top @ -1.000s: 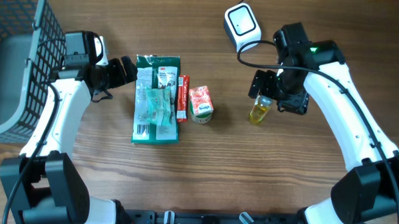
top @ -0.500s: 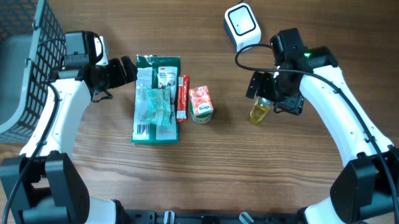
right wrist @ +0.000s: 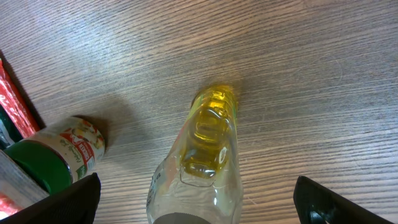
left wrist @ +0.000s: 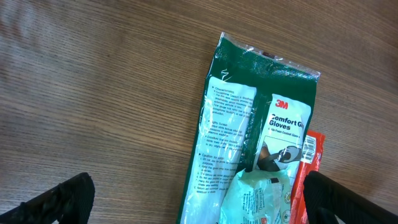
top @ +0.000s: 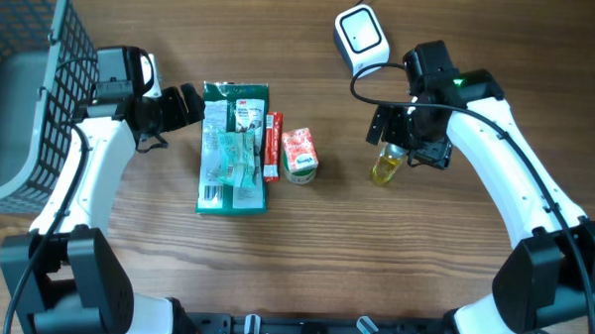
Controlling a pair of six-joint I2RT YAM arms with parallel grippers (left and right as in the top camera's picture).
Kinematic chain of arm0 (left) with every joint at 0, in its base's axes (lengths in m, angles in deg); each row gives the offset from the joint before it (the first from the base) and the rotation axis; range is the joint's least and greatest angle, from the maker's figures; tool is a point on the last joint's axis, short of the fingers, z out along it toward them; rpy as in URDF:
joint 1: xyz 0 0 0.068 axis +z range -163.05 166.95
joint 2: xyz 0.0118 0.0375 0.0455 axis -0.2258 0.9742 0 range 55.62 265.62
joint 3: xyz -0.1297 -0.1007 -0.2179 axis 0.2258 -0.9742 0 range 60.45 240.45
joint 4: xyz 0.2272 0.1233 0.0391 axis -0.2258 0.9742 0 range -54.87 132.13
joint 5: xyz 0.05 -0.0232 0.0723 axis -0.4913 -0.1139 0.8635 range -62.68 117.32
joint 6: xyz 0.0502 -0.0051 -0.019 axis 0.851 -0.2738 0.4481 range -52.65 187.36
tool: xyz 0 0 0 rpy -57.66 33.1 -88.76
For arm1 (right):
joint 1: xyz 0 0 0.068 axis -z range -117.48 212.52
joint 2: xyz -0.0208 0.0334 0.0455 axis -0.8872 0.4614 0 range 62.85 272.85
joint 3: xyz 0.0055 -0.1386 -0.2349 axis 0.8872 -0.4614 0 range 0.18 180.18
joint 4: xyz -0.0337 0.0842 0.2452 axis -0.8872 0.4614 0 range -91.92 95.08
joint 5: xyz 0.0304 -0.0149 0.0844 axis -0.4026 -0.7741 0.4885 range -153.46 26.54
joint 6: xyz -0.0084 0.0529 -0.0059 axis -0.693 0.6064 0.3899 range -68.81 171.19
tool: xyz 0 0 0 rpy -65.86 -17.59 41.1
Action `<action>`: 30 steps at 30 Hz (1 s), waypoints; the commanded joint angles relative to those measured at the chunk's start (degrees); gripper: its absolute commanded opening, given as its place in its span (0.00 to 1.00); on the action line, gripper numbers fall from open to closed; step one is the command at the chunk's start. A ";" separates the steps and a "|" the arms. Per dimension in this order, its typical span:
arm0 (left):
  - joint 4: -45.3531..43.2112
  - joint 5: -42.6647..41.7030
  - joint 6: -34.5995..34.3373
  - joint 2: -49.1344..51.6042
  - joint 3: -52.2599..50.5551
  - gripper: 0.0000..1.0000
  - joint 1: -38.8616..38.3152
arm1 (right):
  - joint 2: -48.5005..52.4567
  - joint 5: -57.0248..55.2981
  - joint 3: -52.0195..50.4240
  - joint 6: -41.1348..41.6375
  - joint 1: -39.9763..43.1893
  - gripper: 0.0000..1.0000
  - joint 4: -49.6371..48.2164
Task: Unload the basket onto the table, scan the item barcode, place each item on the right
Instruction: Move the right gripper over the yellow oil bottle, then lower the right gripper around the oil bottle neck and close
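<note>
A small clear bottle of yellow oil rests on the wooden table. My right gripper hovers open just above it. In the right wrist view the bottle sits midway between the wide-spread fingers of my right gripper, touching neither. The white barcode scanner stands at the back, beyond the right arm. My left gripper is open at the top-left corner of a green gloves pack. From the left wrist, that gloves pack lies ahead of my left gripper, which holds nothing.
A thin red packet and a small red-and-white carton lie between the gloves pack and the bottle. A dark wire basket stands at the far left edge. The scanner's black cable runs off the back edge.
The right arm has shifted slightly left, bringing its open gripper more squarely over the oil bottle. The left arm has not moved.
</note>
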State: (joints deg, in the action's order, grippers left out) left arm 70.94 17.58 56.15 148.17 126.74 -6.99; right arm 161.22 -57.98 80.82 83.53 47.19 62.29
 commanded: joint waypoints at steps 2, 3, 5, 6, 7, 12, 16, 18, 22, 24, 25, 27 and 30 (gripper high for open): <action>-0.20 0.39 0.50 -0.63 0.74 1.00 0.50 | 0.70 -0.52 -0.52 0.81 -0.26 1.00 -0.11; -0.20 0.39 0.50 -0.63 0.74 1.00 0.50 | 0.70 -0.55 -0.52 0.83 -0.26 1.00 -0.13; -0.20 0.39 0.50 -0.63 0.74 1.00 0.50 | 0.70 -0.55 -0.52 0.83 -0.24 1.00 -0.13; -0.20 0.37 0.50 -0.63 0.74 1.00 0.50 | 0.70 -0.55 -0.52 0.83 -0.24 1.00 -0.11; -0.20 0.37 0.50 -0.63 0.74 1.00 0.50 | 0.70 -0.52 -0.52 0.83 -0.26 1.00 -0.11; -0.20 0.39 0.50 -0.63 0.74 1.00 0.50 | 0.70 -0.55 -0.52 0.83 -0.26 1.00 -0.33; -0.20 0.37 0.50 -0.63 0.74 1.00 0.50 | 0.70 -0.52 -0.52 0.83 -0.26 0.99 0.13; -0.20 0.39 0.50 -0.63 0.74 1.00 0.50 | 0.70 -0.52 -0.52 0.83 -0.26 0.99 0.35; -0.20 0.37 0.50 -0.63 0.74 1.00 0.50 | 0.70 -0.52 -0.52 0.85 -0.26 0.96 0.33; -0.22 0.39 0.50 -0.63 0.74 1.00 0.50 | 0.70 -0.50 -0.52 0.87 -0.26 0.94 0.33; -0.20 0.39 0.50 -0.63 0.74 1.00 0.50 | 0.70 -0.50 -0.52 0.92 -0.26 0.93 0.35; -0.20 0.39 0.50 -0.63 0.74 1.00 0.50 | 0.70 -0.31 -0.52 0.90 -0.26 0.93 0.35; -0.20 0.37 0.50 -0.63 0.74 1.00 0.50 | 0.70 -0.31 -0.52 0.90 -0.26 0.93 0.35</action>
State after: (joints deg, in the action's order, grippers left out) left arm 70.94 17.58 56.15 148.17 126.74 -6.99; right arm 161.22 -57.96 80.82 83.77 47.19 62.38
